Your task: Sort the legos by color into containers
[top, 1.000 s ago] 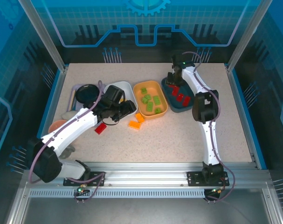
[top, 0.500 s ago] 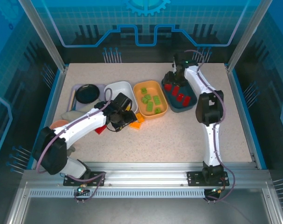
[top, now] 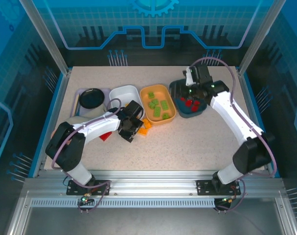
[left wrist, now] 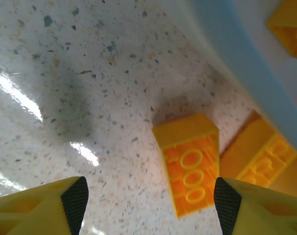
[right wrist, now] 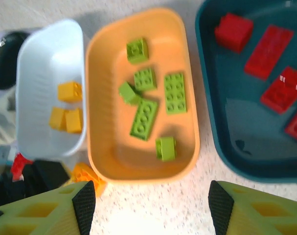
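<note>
The left fingers (left wrist: pixel 38 208) stand open low over the table (left wrist: pixel 65 73), holding nothing. An orange brick (left wrist: pixel 190 169) lies flat on the table between them, nearer one tip, just beside the white tray (left wrist: pixel 246 54). The right fingers (right wrist: pixel 45 210) hang open and empty above the orange tray (right wrist: pixel 114 147) of green bricks (right wrist: pixel 144 117), with red bricks (right wrist: pixel 268 45) in the teal tray (right wrist: pixel 246 147) alongside

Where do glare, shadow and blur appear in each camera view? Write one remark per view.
Left wrist: white glare streaks on the table, a soft dark shadow beside them, the rim of the white tray blurred, the orange brick sharp. Right wrist: the table washed out below the orange tray, the red bricks at the right edge soft. Top external: even light, little blur.
</note>
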{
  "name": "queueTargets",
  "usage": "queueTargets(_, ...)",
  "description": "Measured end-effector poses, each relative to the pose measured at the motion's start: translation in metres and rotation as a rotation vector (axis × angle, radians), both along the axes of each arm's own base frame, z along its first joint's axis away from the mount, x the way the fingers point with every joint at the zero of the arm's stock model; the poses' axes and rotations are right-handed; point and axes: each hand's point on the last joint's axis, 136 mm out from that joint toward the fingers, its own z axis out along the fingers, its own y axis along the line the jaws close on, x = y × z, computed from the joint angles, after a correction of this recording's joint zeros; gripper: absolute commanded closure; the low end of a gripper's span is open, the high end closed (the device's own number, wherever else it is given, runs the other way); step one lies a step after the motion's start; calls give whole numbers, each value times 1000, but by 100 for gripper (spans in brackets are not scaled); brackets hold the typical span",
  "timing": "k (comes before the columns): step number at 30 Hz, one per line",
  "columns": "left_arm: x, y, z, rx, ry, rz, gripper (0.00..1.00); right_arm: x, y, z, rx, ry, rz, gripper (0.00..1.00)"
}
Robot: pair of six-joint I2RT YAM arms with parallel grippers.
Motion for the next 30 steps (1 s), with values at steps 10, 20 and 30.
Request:
queueTargets(10,18,-13,-8,31,-13,56,29,-29,1,-8,20,23,22,36)
queueTargets(20,20,-20,-17,74,-12,55,38,-36,9,-8,36,25,51,36)
queueTargets(30,10,-19,-22,114,7,26,65,-37,10,-6,39,22,54,36)
